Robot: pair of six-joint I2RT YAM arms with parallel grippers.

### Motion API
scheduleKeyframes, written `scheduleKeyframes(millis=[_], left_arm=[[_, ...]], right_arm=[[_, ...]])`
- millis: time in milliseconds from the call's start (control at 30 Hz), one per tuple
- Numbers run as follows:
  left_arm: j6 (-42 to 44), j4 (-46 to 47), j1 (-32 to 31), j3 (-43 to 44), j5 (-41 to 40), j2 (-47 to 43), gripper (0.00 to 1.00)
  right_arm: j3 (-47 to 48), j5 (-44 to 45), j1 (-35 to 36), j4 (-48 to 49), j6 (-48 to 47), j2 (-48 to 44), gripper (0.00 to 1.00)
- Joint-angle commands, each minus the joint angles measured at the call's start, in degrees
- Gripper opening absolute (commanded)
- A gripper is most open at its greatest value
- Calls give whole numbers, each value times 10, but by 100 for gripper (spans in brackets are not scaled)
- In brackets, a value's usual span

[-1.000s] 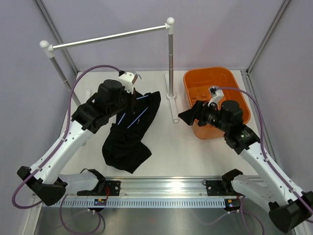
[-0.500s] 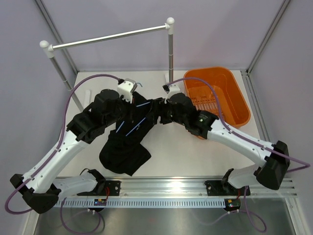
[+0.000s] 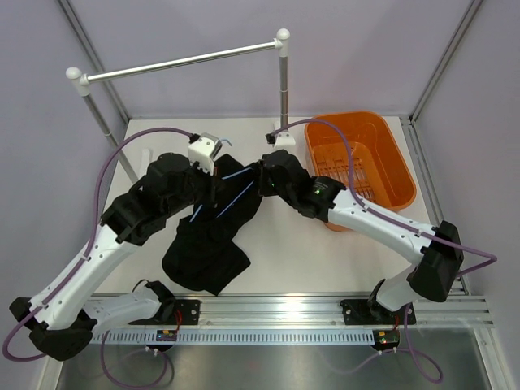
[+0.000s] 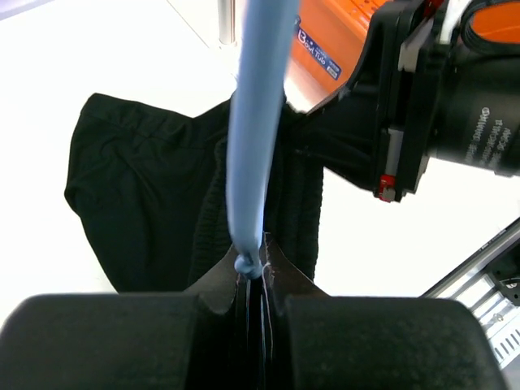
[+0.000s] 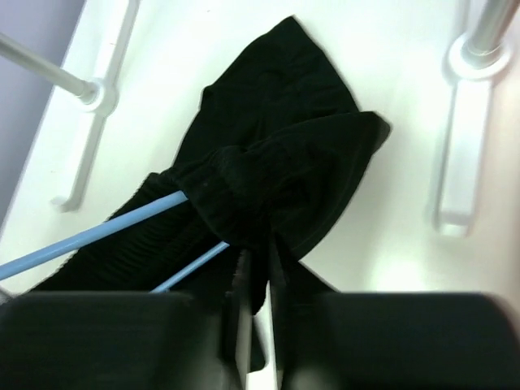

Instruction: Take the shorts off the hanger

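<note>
The left gripper (image 4: 252, 272) is clamped tight on the thin blue wire of the hanger (image 4: 256, 122), which runs straight out from between its fingers. The right gripper (image 5: 258, 262) has its fingers drawn close together on a fold of the shorts (image 5: 276, 162) near the ribbed waistband. Black fabric against black fingers makes the pinch hard to read, but cloth does appear to be caught between them.

The shorts are threaded on the hanger's two blue bars, between the two arms. From above, their lower part slumps in a heap on the white table (image 3: 325, 260), left of centre.

An orange tub (image 3: 382, 134) sits at the table's far right corner, just beyond the right arm. A silver rail (image 3: 179, 62) with white end caps spans the back on two upright posts (image 3: 282, 106) set in white feet. Pale lilac walls (image 3: 366, 49) enclose the table on three sides, and a metal track (image 3: 276, 307) carrying the arm bases runs along its near edge.
</note>
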Motion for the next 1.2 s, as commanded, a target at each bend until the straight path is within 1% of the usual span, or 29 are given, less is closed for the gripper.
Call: scheduleKeyframes(millis=[0, 33, 267, 400, 567, 600, 800, 867, 967, 1067, 1167], left_arm=[[-1, 21, -5, 7, 13, -30, 0], [0, 15, -5, 8, 14, -36, 0], [10, -17, -6, 8, 30, -59, 0], [14, -32, -7, 2, 34, -76, 0], [14, -34, -8, -8, 34, -100, 0], [14, -34, -7, -9, 50, -104, 0], [19, -26, -7, -13, 79, -120, 0], [18, -22, -8, -11, 74, -123, 0], [9, -11, -7, -9, 45, -129, 0], [-11, 14, -8, -9, -20, -129, 0], [-25, 64, -7, -14, -49, -122, 0]], right_arm=[[43, 86, 3, -15, -3, 6, 1], [51, 94, 3, -22, -4, 11, 0], [89, 129, -9, -56, -2, 34, 0], [100, 115, -46, -64, -2, 40, 0], [108, 110, -70, -69, -10, 37, 0], [109, 106, -74, -70, -11, 40, 0], [108, 82, -88, -60, -18, 41, 0], [111, 72, -88, -60, -19, 42, 0], [107, 50, -88, -63, -13, 35, 0], [85, 6, -87, -50, -9, 13, 0], [67, -4, -69, -46, -14, -8, 0]])
